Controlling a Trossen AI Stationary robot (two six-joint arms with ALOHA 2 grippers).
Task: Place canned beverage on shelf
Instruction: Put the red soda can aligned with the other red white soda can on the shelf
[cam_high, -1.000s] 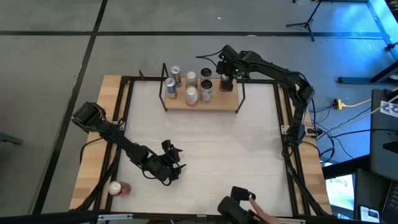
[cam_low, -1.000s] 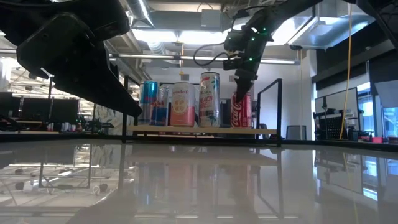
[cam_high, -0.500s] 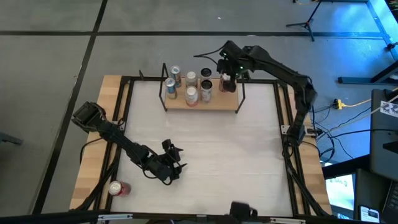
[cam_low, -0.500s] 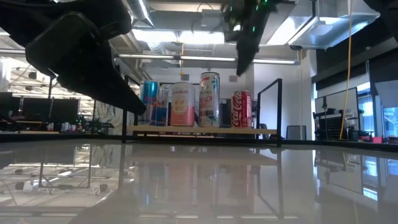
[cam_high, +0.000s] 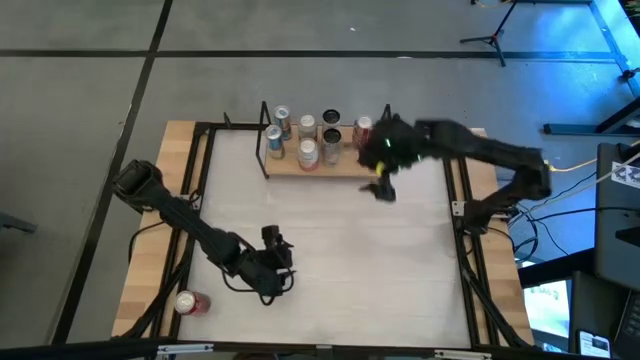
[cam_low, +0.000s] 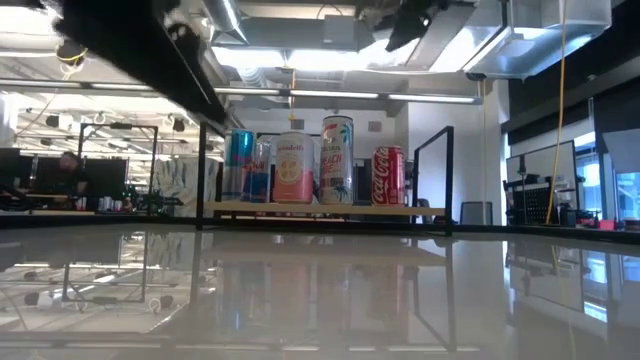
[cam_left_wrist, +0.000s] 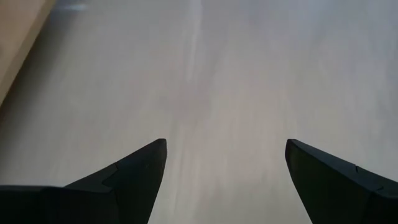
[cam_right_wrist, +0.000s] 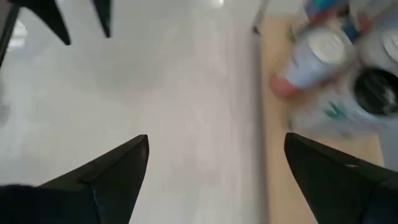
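Note:
The shelf (cam_high: 325, 165), a light-wood board in a black frame, stands at the table's far side. Several cans stand upright on it, among them a red cola can (cam_low: 388, 176) at its right end, which also shows in the high view (cam_high: 363, 128). My right gripper (cam_high: 382, 187) is open and empty, high over the table just in front of the shelf's right end; its wrist view (cam_right_wrist: 216, 143) looks down on the table and the cans (cam_right_wrist: 323, 53). My left gripper (cam_high: 275, 268) is open and empty over the table's near left part (cam_left_wrist: 225, 149). Another red can (cam_high: 187, 302) stands upright on the pale tabletop at the near left corner.
A black frame (cam_high: 455, 200) runs around the pale tabletop (cam_high: 350, 250). The shelf's upright end loops (cam_low: 432, 180) stand at both its ends. The table between the shelf and my left gripper is bare.
My right gripper has risen off the red cola can and swung toward the table's near edge, ending in front of the shelf's right end. The cola can stays upright on the shelf. My left arm has risen a little in the low view.

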